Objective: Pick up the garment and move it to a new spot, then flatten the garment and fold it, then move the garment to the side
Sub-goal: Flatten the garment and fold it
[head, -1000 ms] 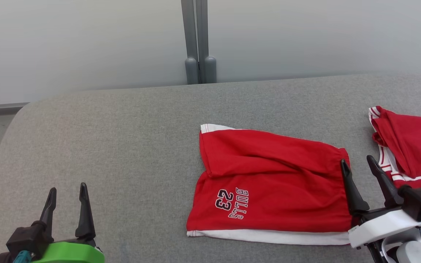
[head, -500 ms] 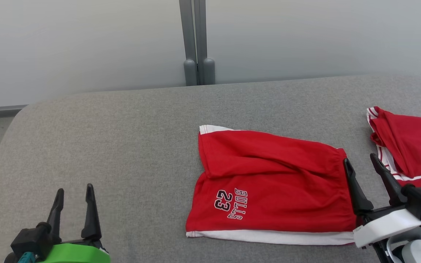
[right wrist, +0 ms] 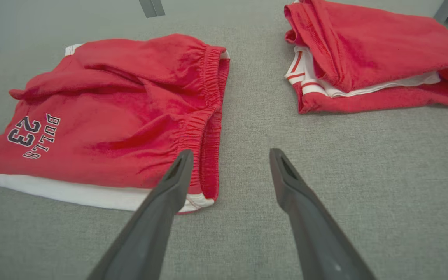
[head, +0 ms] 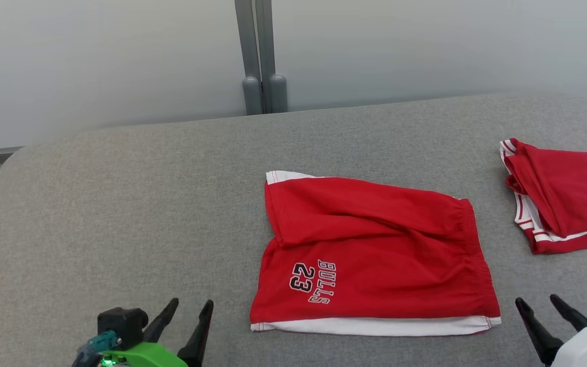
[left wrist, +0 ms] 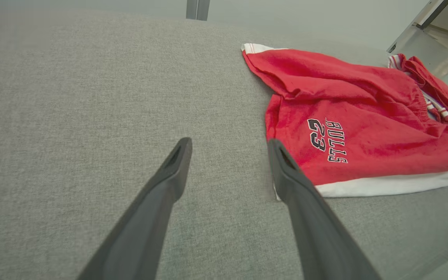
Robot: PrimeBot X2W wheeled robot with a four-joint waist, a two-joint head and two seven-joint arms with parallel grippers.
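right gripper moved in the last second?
Yes. The right gripper pulled back toward the robot: from the shorts' waistband edge to just off their near right corner.

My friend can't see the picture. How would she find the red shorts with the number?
Start at the big grey table. Near its middle lie the red shorts, white band along the near edge. Only they say "BULLS 23"; the other red garment, to the right, has thin stripes instead.

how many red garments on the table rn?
2. The shorts marked BULLS 23 lie folded in the middle of the table. The second garment lies folded at the right edge, partly cut off in the head view. More could hide under folds.
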